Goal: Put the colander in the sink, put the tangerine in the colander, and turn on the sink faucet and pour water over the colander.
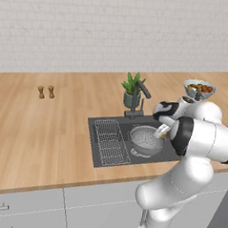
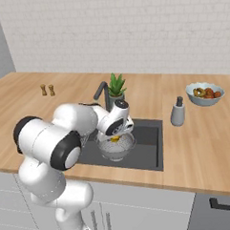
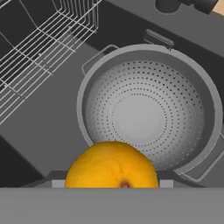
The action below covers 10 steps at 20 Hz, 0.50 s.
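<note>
Tangerine [image 3: 112,165] gripped tight in gripper [image 2: 116,137], hung right above colander [image 3: 146,109] sitting in sink [image 1: 101,159], beside wire rack [image 3: 41,48].

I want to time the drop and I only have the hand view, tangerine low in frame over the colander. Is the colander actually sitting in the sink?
Observer: Yes. The colander sits in the sink, right of the wire rack.
Operator: Where's the faucet?
Observer: The faucet stands at the sink's back edge, with its spout angled out toward the colander.
Operator: Any water running?
Observer: No stream is visible at the spout in either base view.
Operator: And the gripper?
Observer: The gripper hangs over the colander with the tangerine between its fingers, above the bowl.
</note>
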Available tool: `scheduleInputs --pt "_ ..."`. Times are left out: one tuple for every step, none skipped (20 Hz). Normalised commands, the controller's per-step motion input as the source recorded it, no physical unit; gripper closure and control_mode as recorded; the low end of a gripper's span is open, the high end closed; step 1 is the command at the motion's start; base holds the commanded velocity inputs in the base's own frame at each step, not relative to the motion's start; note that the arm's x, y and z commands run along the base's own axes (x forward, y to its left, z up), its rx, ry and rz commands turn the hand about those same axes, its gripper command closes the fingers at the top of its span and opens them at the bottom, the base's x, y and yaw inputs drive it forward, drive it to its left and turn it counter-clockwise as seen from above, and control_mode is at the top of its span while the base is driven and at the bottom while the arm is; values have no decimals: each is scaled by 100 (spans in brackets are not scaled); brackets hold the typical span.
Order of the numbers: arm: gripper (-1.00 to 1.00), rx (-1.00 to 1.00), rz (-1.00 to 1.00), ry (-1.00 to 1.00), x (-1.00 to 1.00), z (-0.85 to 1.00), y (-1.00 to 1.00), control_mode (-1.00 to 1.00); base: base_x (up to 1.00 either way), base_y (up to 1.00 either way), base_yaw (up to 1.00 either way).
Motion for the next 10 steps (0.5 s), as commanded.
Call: scheduleInputs --pt "100 0 -4 0 4 -25 9 -100 0 0 0" --pt "100 0 -3 0 4 -26 8 -100 0 0 0" --pt "100 0 -4 0 2 -30 9 -100 0 0 0" --pt "100 0 -4 0 4 -32 5 -100 0 0 0" --pt "100 0 -4 0 4 -32 4 -100 0 0 0" --pt "100 0 -5 1 5 -34 2 -100 0 0 0" --pt "100 0 -5 2 5 -36 1 -100 0 0 0" --pt "100 0 -5 0 5 -35 0 -100 0 0 0" --pt "100 0 -5 1 6 -35 0 -100 0 0 0" --pt "100 0 -4 0 11 -27 0 -100 0 0 0"
